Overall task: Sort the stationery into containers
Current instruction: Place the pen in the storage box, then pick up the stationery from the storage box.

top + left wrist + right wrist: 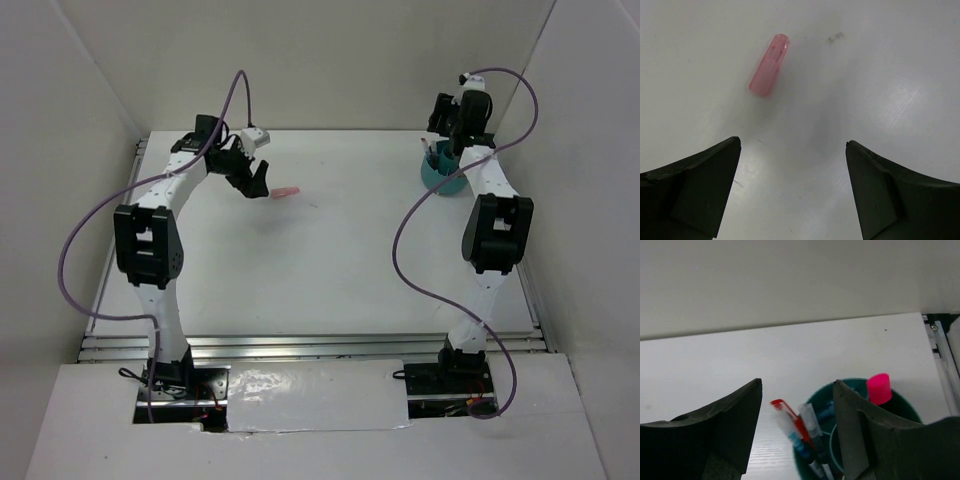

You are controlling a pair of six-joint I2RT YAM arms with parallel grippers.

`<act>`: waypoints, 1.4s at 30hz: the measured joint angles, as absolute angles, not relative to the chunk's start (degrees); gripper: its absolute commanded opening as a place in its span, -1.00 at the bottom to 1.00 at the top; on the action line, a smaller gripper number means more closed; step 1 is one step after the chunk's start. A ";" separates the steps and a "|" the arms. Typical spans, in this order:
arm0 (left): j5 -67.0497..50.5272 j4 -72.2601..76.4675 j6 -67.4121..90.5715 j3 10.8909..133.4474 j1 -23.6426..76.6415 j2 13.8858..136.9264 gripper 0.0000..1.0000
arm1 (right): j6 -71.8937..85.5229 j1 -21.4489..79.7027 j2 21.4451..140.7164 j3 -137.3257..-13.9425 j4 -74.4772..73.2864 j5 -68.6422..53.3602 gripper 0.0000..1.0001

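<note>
**No readable writing in any view**

No word, number, brand or sign can be read. The pink eraser (769, 65) has faint raised marks on its top face, too blurred to make out. A dark smudge (835, 37) on the table (900, 75) near it forms no letters. The pens (799, 426) in the teal organiser cup (905, 409) show no legible print.

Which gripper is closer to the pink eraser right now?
Left. The left gripper hangs open just short of the eraser, which lies on the table ahead of it. The right gripper is far across the table, above the teal cup.
</note>
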State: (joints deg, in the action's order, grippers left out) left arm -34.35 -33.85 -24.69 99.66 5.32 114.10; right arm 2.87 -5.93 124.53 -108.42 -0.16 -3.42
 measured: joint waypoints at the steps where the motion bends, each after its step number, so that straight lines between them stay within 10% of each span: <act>1: -34.89 -34.72 -25.87 102.45 5.32 116.73 0.95 | 3.95 -5.93 122.96 -107.81 -0.99 -4.54 0.31; 19: -32.82 -29.91 -29.34 118.85 8.01 139.15 0.55 | 17.80 -6.72 105.32 -97.27 -7.25 -19.27 0.21; 28: -29.02 -28.38 -31.44 119.42 9.98 141.47 -0.13 | 21.21 -7.88 105.32 -97.12 -11.40 -24.34 0.05; 42: -31.64 -18.55 -16.12 91.61 9.98 116.42 -0.74 | 19.66 1.58 101.27 -98.06 -16.80 -27.68 0.31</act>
State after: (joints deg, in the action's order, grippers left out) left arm -31.64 -18.55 -16.12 91.61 9.98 116.42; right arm 19.66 1.58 101.27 -98.06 -16.80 -27.68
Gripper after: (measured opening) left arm 0.420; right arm 0.621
